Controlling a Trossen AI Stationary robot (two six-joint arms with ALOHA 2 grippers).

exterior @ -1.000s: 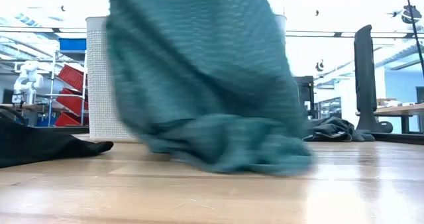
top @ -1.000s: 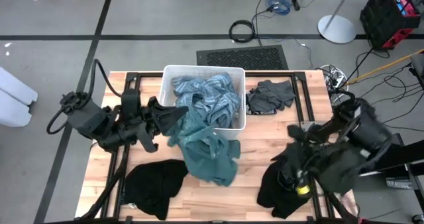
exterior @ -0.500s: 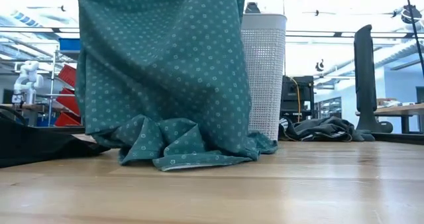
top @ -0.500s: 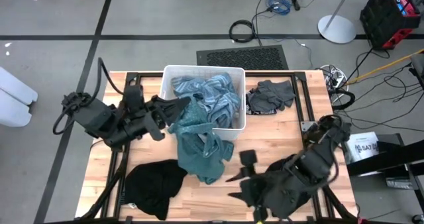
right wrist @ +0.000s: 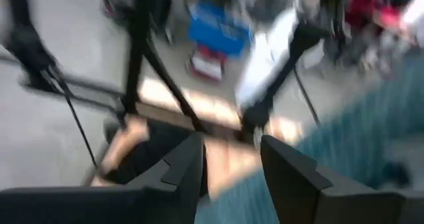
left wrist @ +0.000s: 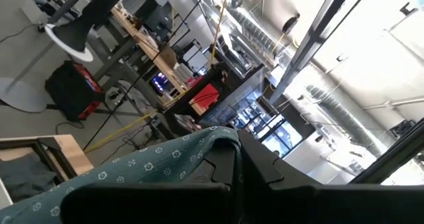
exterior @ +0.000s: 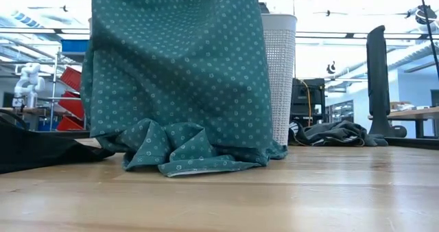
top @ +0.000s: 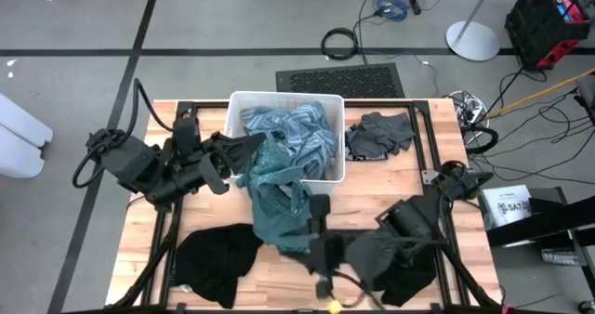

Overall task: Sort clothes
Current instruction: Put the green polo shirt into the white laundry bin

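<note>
The left gripper [top: 249, 154] is holding the teal, dot-patterned fabric garment [top: 277, 198] by its top edge, its jaws pressed together on a pinch of the cloth just at the near-left corner of the white rectangular plastic bin [top: 241, 101]; the left wrist view is showing the same teal cloth [left wrist: 142, 166] draped across the dark fingers [left wrist: 255, 166]. From that pinch the garment is hanging down with its long axis running vertically, its lower hem bunching in folds on the wooden table [top: 367, 195], as the low view is showing with the teal garment [exterior: 178, 81] standing like a curtain in front of the bin [exterior: 278, 74]. The right gripper [top: 319, 232] is reaching across from the right side and held high, beside the hanging cloth, with its jaws standing apart and nothing between them; in its own wrist view teal fabric [right wrist: 371, 128] is lying off to one side of the fingers [right wrist: 285, 168] rather than between them. So the hanging cloth is near the right arm, and the coming move is likely turning on those jaws shifting sideways toward it. A black garment [top: 218, 258] is lying at the near-left of the table.
</note>
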